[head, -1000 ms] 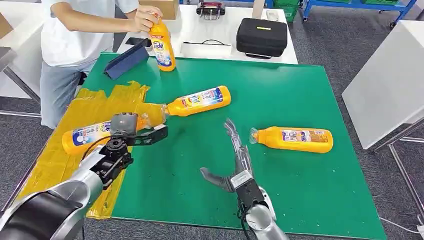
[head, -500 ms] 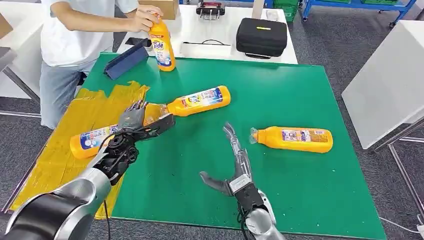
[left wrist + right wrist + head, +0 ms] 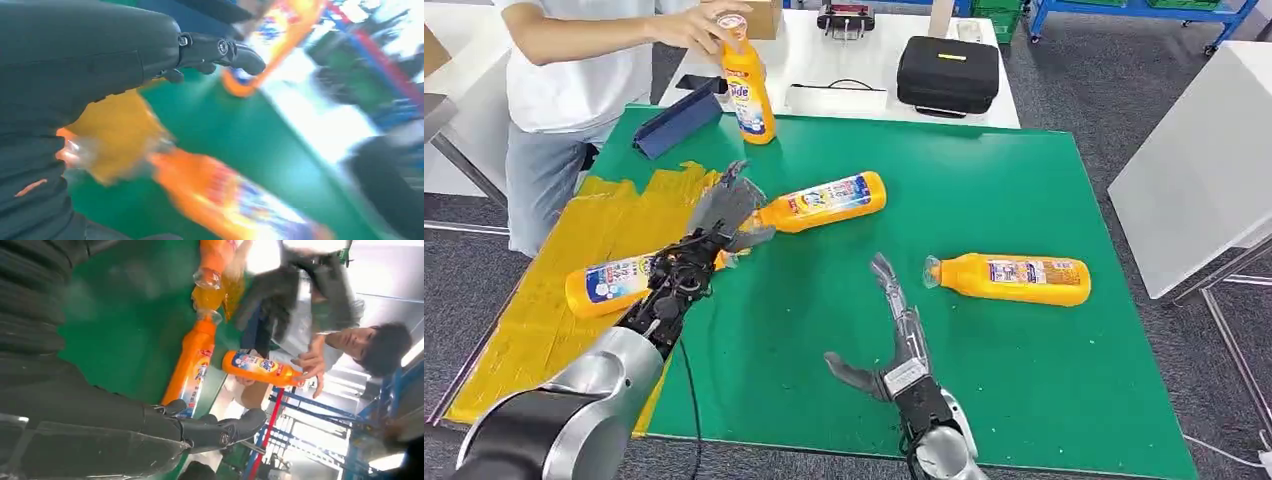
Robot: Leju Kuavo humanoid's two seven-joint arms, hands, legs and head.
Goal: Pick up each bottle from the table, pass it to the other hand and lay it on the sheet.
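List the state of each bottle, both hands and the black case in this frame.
Bottle on the yellow sheet: lying flat, released.
Middle bottle: lying on the green mat, cap toward the sheet.
Right bottle: lying on the mat, untouched.
Upright bottle: standing, a person's hand at its cap.
Left hand: open, above the sheet's edge.
Right hand: open, empty.
Black case: closed.

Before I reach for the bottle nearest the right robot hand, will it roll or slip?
The bottle lies on its side on the flat mat, so a nudge may roll it. Its body looks smooth and glossy, perhaps slippery. It looks full, so likely heavy.
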